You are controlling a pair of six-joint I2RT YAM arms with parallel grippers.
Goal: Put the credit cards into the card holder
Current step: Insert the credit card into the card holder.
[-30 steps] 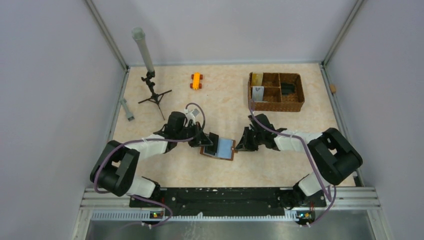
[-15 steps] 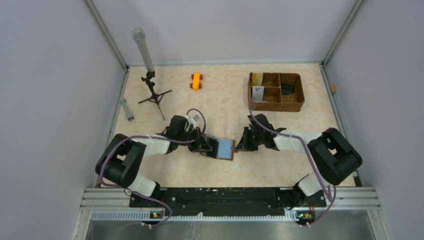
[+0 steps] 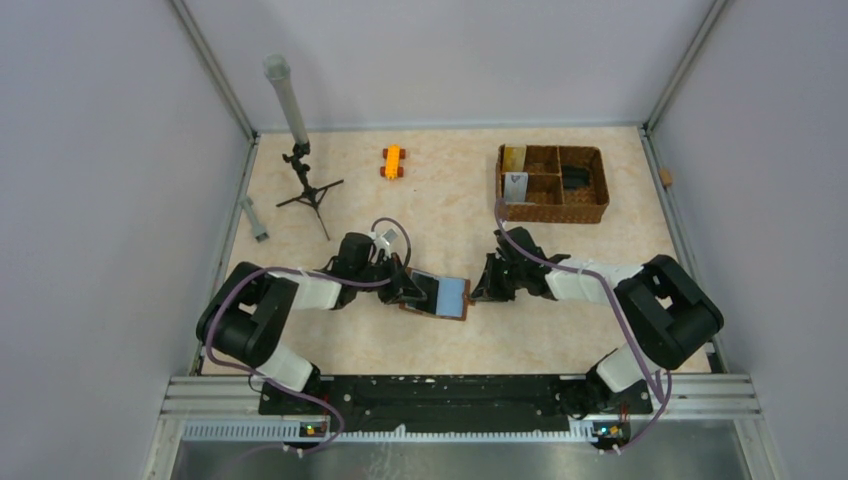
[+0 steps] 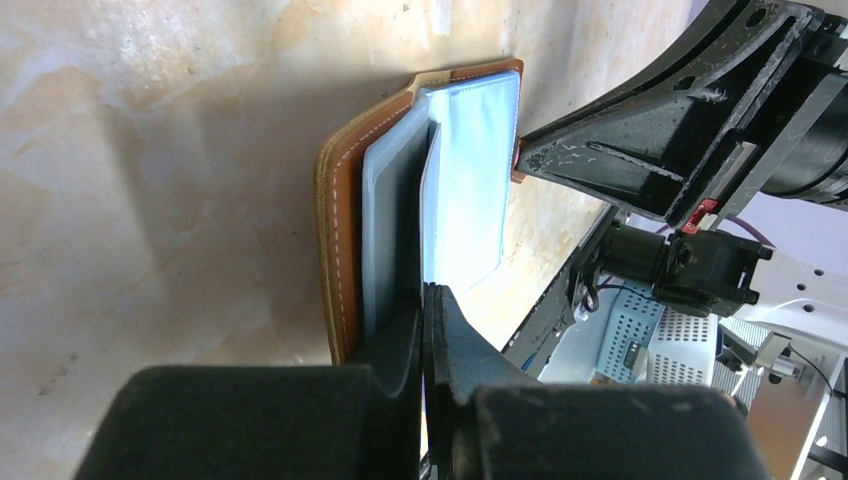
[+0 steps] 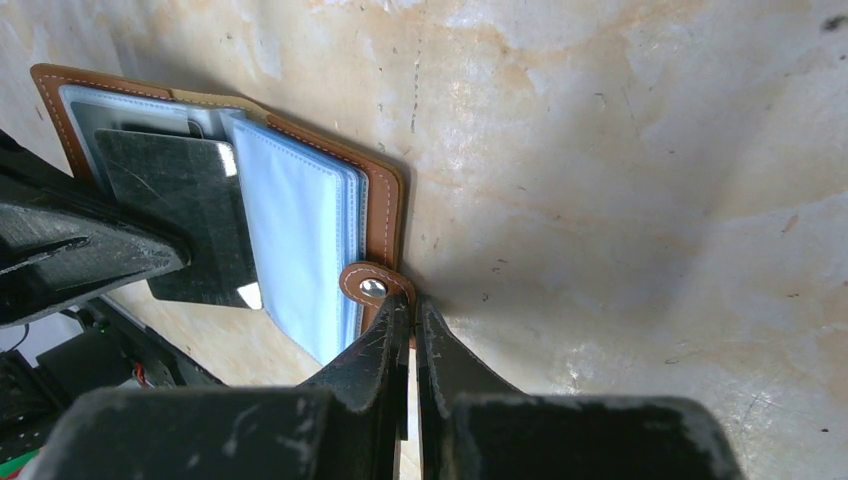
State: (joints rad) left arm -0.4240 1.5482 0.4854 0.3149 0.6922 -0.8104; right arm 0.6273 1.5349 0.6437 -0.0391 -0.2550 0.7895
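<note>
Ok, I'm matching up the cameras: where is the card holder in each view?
Top external: card holder just below the picture's centre.
Left wrist: card holder upper centre, lying open.
Right wrist: card holder upper left.
Shared landmark: its blue pockets.

High above and behind the near edge of the table (image 3: 450, 200), looking steeply down from afar over all four edges. From the left wrist, low and very close, facing the card holder (image 4: 335, 200) and the right gripper (image 4: 522, 160) beyond. From the right wrist, equally close, facing back toward the left gripper (image 5: 175, 255). Sharing the card holder across all three.
</note>
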